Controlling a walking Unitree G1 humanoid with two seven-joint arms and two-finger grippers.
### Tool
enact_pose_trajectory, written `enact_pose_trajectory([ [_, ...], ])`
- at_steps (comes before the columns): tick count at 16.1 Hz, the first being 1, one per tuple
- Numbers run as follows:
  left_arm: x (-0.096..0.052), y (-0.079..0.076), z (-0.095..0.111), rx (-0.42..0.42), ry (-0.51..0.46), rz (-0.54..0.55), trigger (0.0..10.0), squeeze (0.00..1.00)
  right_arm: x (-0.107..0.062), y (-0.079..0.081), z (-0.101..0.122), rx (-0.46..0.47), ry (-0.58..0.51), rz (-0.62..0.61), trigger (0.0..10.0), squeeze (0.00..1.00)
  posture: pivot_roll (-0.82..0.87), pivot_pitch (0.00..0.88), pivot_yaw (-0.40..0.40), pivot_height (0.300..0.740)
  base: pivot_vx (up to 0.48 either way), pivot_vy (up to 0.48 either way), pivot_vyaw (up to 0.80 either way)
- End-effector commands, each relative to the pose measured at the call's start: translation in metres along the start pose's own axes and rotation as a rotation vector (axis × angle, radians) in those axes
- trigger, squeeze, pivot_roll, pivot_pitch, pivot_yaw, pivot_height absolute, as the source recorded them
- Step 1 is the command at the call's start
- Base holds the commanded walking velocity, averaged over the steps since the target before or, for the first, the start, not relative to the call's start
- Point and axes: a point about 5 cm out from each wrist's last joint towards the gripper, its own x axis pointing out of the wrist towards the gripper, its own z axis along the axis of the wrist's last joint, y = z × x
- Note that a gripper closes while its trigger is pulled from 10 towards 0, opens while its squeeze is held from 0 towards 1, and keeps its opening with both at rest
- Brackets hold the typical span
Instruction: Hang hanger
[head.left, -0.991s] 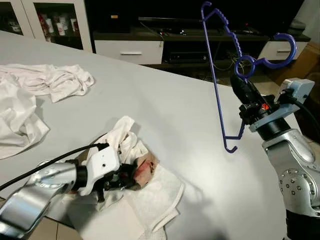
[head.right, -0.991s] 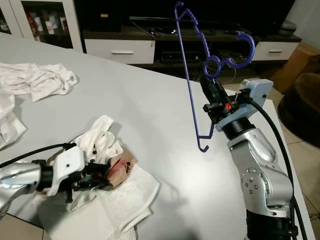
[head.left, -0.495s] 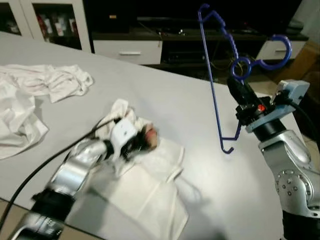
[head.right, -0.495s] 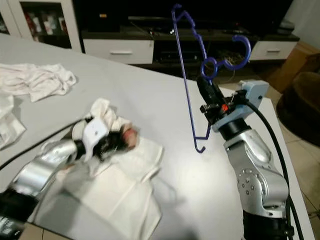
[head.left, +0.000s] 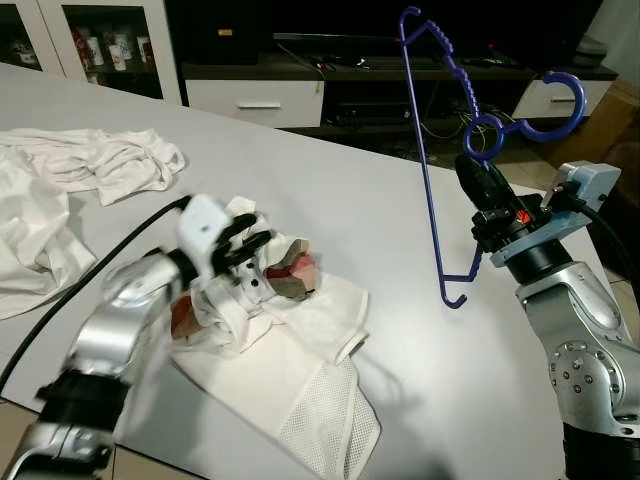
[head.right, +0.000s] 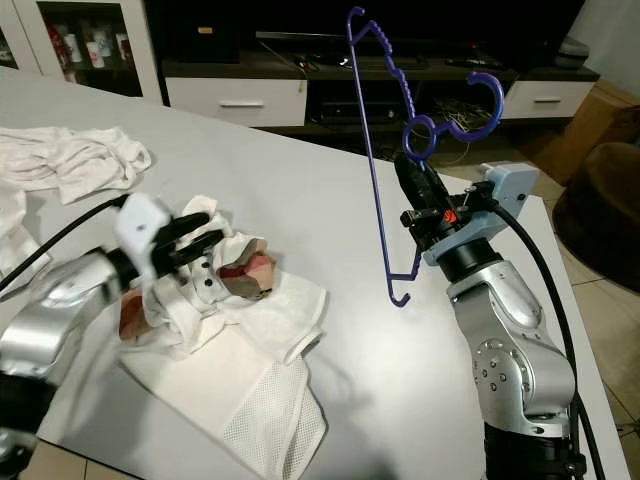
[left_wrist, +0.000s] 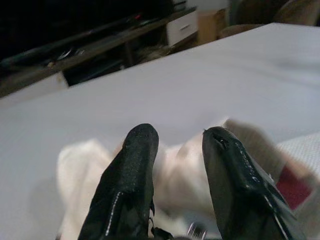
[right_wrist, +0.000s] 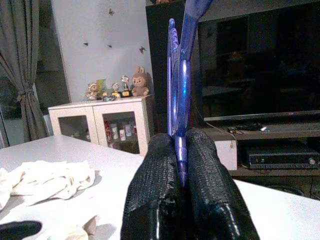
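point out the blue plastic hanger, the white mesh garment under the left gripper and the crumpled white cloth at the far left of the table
blue plastic hanger (head.left: 424, 170), left eye view, on its long straight bar
white mesh garment (head.left: 325, 425), left eye view, on the netted corner
crumpled white cloth (head.left: 110, 160), left eye view, on its bunched middle

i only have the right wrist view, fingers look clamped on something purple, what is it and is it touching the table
Observer: It is a blue-purple hanger, held near its hook by the right gripper. It hangs above the table, not touching it.
Operator: where is the left arm
Observer: The left gripper is over a white garment lying on the table near its front edge, fingers spread apart.
Operator: any other clothes around
Observer: Yes, more white clothes lie crumpled at the table's far left.
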Motion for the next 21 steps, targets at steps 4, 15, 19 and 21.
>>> enact_pose_trajectory([
  [4,-0.016,0.012,-0.035,-0.092,0.156,0.217,10.0,0.0,0.001,0.0,-0.004,0.006,0.003,0.003,0.0,0.0,0.02,0.064,-0.092,0.74,0.0,0.0,0.0],
  [15,-0.055,-0.039,-0.031,-0.05,0.279,-0.183,10.0,0.0,0.004,0.002,-0.004,0.01,0.015,0.025,0.0,0.0,0.03,0.069,-0.103,0.74,0.0,0.0,0.0],
  [19,-0.045,0.016,-0.017,-0.015,0.22,0.176,10.0,0.0,0.006,0.003,-0.005,0.009,0.013,0.031,0.0,0.0,0.03,0.062,-0.102,0.74,0.0,0.0,0.0],
  [21,-0.029,0.007,0.002,-0.18,0.03,0.134,10.0,0.0,0.005,0.003,-0.003,0.003,0.008,0.025,0.0,0.0,0.02,0.06,-0.099,0.74,0.0,0.0,0.0],
])
